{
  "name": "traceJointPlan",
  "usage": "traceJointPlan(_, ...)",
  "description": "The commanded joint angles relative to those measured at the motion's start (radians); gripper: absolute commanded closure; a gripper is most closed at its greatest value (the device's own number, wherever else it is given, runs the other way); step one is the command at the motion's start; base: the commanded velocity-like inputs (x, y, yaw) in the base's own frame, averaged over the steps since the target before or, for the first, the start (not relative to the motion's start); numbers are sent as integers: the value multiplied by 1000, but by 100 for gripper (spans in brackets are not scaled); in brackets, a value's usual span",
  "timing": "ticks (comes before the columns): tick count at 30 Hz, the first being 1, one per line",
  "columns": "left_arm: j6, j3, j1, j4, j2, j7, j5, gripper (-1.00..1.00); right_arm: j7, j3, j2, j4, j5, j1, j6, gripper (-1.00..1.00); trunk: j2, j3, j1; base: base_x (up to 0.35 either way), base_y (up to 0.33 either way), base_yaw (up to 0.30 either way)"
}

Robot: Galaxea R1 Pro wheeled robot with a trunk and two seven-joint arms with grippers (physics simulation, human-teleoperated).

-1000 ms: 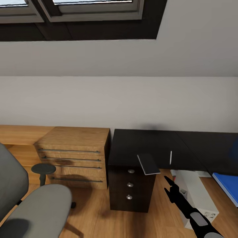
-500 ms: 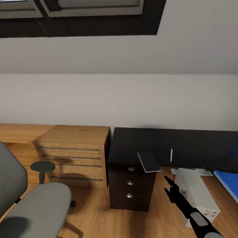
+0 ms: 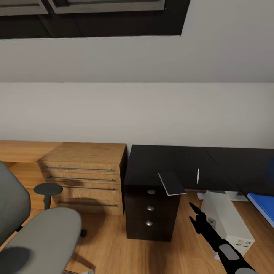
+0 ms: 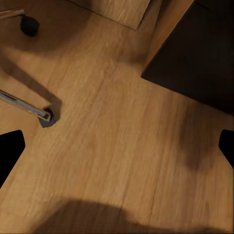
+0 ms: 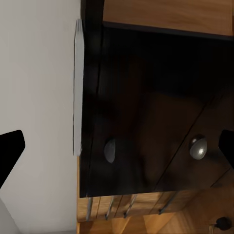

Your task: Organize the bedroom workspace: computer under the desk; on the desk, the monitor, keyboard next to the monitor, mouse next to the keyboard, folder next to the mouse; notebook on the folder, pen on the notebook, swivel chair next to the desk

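Observation:
The black desk (image 3: 171, 161) stands against the wall, with its drawers (image 3: 149, 208) below. The dark grey notebook (image 3: 172, 183) lies on the desk's front edge and overhangs the drawers; its thin edge (image 5: 77, 87) also shows in the right wrist view. The whitish pen (image 3: 198, 176) lies just right of it. My right gripper (image 3: 191, 213) hangs open below and right of the notebook, holding nothing. The blue folder (image 3: 263, 207) is cut by the right edge. The light grey computer (image 3: 228, 220) sits under the desk. The swivel chair (image 3: 42, 236) is at lower left. My left gripper (image 4: 117, 151) is open over the floor.
A low wooden dresser (image 3: 85, 175) with several drawers stands against the desk's left side. The chair's chrome leg and caster (image 4: 46, 115) lie on the wood floor near my left gripper. Round silver knobs (image 5: 198, 147) face the right gripper.
The whole head picture has shifted slightly upward, so the camera has moved. The notebook and pen keep their places relative to the desk.

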Motion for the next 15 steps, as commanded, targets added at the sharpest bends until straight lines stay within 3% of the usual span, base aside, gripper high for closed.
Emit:
traceJointPlan(1,34,-2,-1,-34,0,-3,9,-100,2,-3,0,1,-6,-1,8,-100,-1,-1,0,0,0,0)
traceJointPlan(7,112,-2,-1,-146,0,-3,7,-100,1,-2,1,2,-6,-1,8,-100,-1,-1,0,0,0,0)
traceJointPlan(15,124,0,-1,-158,0,-5,10,-100,-12,0,6,5,6,-1,3,-100,-1,-1,0,3,1,0)
